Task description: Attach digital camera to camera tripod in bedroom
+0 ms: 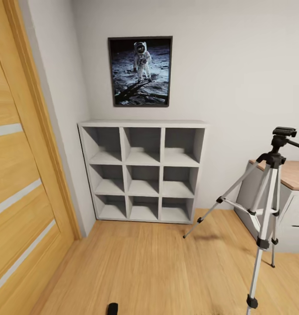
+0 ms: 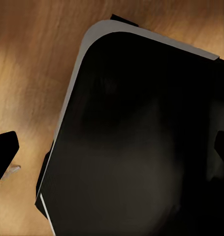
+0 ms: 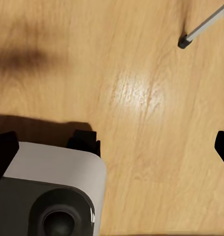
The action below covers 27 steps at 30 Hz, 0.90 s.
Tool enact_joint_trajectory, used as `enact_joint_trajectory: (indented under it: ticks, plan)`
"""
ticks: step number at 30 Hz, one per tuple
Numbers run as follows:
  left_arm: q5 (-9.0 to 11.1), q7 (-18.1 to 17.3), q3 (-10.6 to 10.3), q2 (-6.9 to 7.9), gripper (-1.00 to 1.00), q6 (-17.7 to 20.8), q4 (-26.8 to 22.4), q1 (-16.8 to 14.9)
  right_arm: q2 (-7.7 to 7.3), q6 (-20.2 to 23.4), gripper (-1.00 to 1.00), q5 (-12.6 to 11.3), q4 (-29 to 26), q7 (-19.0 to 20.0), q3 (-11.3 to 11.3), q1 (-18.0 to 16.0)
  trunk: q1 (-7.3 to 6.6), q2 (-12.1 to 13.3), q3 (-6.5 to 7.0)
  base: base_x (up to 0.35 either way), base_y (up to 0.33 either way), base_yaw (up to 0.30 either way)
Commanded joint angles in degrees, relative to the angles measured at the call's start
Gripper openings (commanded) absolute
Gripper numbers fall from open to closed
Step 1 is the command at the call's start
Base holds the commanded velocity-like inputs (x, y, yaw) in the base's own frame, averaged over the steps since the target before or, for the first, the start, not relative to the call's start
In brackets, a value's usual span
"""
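1. Three silver legs w/ black feet carry the camera tripod, standing on the wood floor at right in head view; black head and pan handle on top, nothing mounted on it.
2. Behind the tripod, touching the pale wall: a grey desk w/ a wood top and drawers.
3. White cube shelving, 3x3 compartments, sits vs the back wall, close to the tripod; astronaut picture hangs above it.
4. Oak door at left edge of head view.
5. R wrist view: one tripod foot on the floor, plus my grey-and-black base nearby.
6. My right gripper: dark fingertips at both picture edges, wide apart, nothing between them but floor — it's spread, empty.
7. My left gripper: tips also far apart, over my dark base cover; holding nothing.
8. Digital camera: can't locate it from these views.
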Motion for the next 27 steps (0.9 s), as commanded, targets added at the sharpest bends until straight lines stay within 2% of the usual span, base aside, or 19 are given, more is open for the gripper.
enact_joint_trajectory:
  ticks: [1, 27]
  plan:
    - [0.23, 0.02, 0.01, -0.02, 1.00, -0.06, -0.11, 0.04, -0.01, -0.01, 1.00, 0.49, 0.12, 0.09, 0.08, -0.08, 0.00, -0.03, -0.03, 0.000, 0.000, -0.249]
    - [0.00, 0.01, 0.01, -0.25, 1.00, -0.81, -0.14, 0.04, -0.18, 0.18, 1.00, 0.56, 0.06, 0.13, 0.08, -0.08, 0.00, -0.03, 0.35, 0.000, 0.000, -0.249]
